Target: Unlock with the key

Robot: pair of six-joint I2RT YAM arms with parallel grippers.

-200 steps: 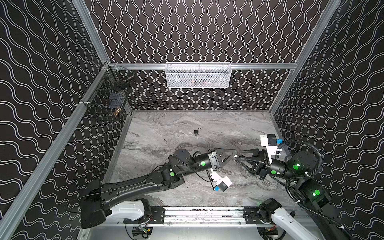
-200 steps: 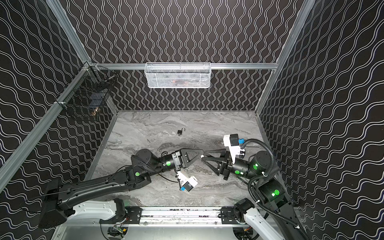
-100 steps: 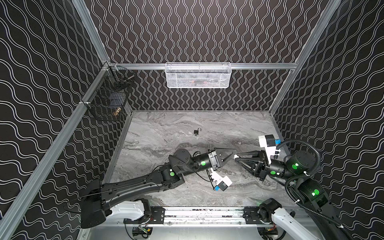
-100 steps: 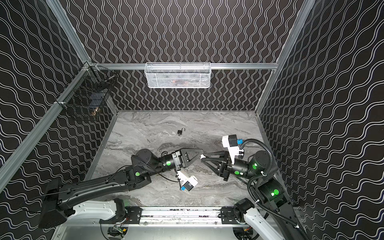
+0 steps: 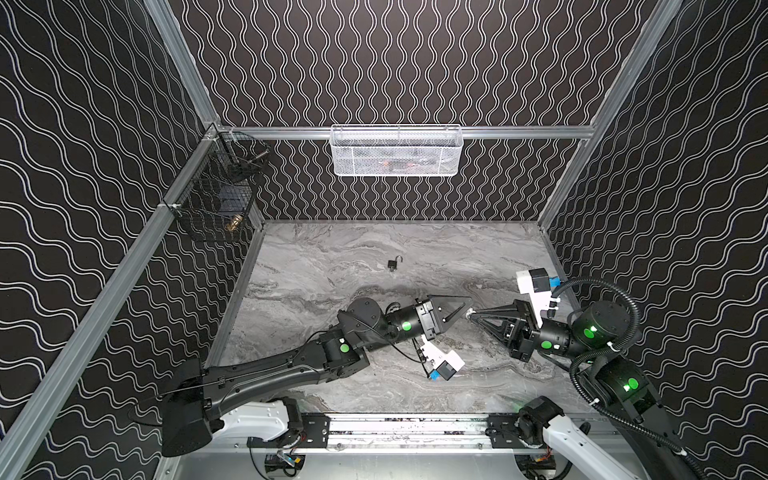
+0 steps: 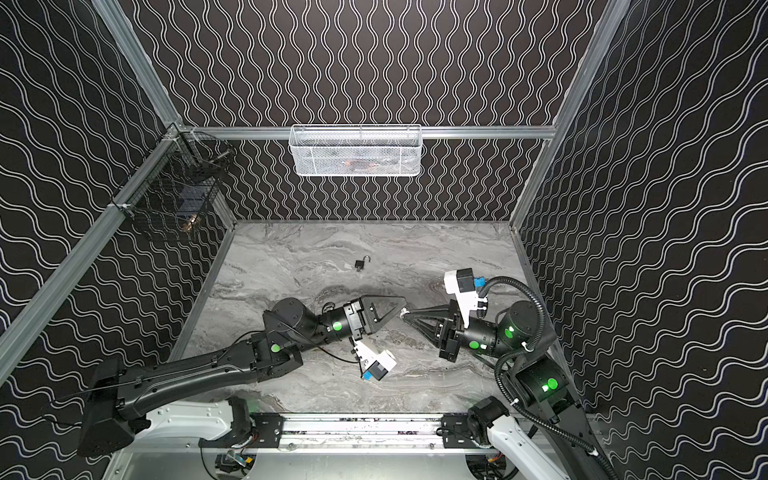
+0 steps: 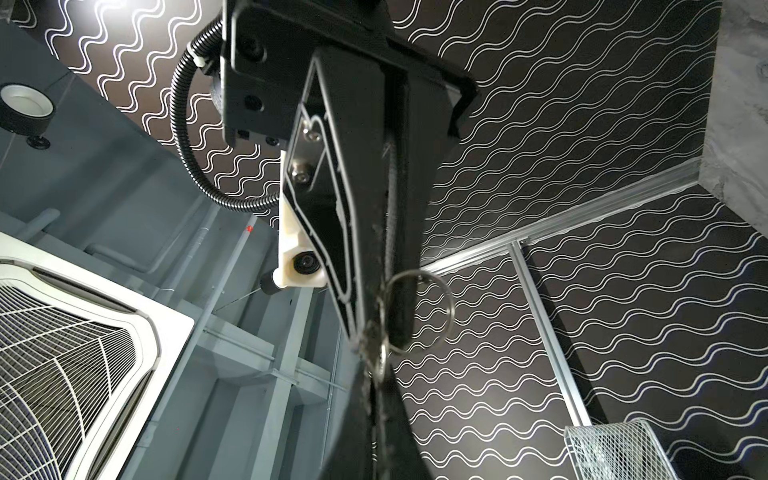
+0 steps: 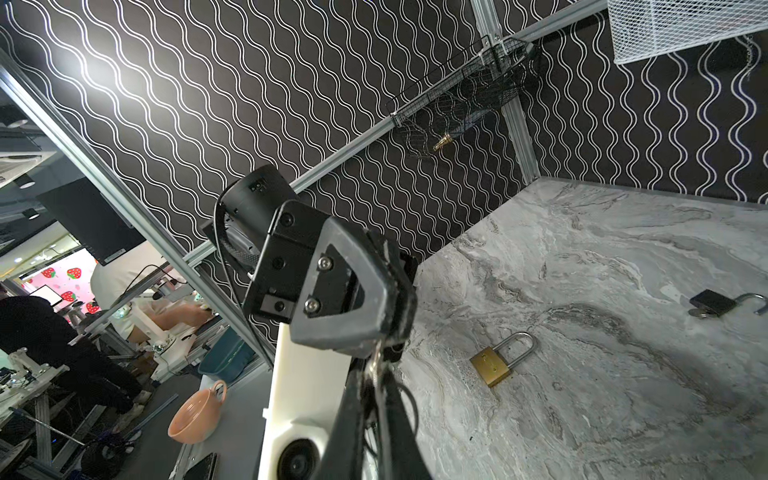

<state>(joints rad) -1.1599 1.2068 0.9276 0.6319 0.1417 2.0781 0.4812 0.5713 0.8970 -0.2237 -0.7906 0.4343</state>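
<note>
Left claw (image 5: 468, 310) and right claw (image 5: 471, 315) both pinch the small silver key (image 7: 380, 359) mid-air; the brass padlock (image 8: 494, 359) lies apparently locked on the grey marbled surface (image 8: 582, 415).

A white mesh basket (image 5: 396, 150) hangs from the rear rail (image 5: 519, 132), against black walls (image 5: 395, 62) with wavy stripes. At the left corner, a black wire basket (image 5: 216, 195) holds a brass fitting (image 5: 233, 225) above the grey marble tabletop (image 5: 332, 249). In the right wrist view, a pink cup (image 8: 199, 411) stands outside.
</note>
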